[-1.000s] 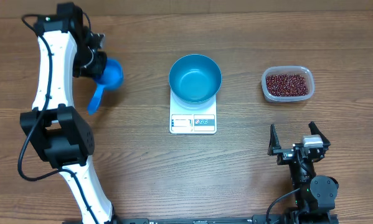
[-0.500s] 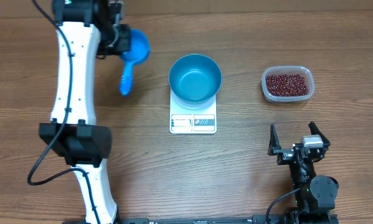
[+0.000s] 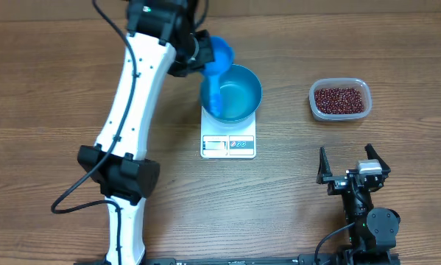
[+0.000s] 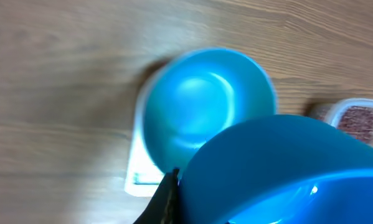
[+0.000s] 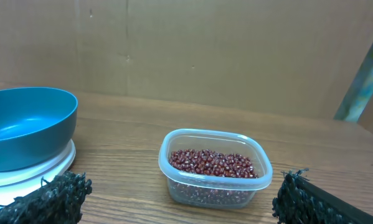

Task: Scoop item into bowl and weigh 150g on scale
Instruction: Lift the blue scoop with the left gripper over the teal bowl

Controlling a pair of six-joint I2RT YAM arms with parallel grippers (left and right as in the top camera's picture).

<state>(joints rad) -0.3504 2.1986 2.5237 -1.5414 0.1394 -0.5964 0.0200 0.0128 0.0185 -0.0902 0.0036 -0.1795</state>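
Beans filled a clear tub, well to the right of the left pincer and just ahead of the right pincer.

The left pincer was clamped together on a small blue scoop. The cup sat just to its right, and the handle slanted back toward the arm's base, crossing the left rim of the bowl. In the left wrist view one dark finger pressed against the scoop's rounded blue wall, which filled the lower right of the frame. Whether the handle touched the bowl's rim could not be told.

Behind that pincer, the left arm was stretched long. Its white links ran on a slant from a dark elbow joint near the front left of the tabletop up to the far centre, and the wrist was turned to the right.

Below and just right of the left pincer, the bowl rested on the white scale, its inside bare blue. The scale's display and two round buttons faced the front edge, and any markings on that panel were too small to read.

The right arm was folded low at the front right edge. Its pincer fingers stood wide apart, holding nothing and pointing at the tub straight ahead. The bowl and scale lay off to its left.
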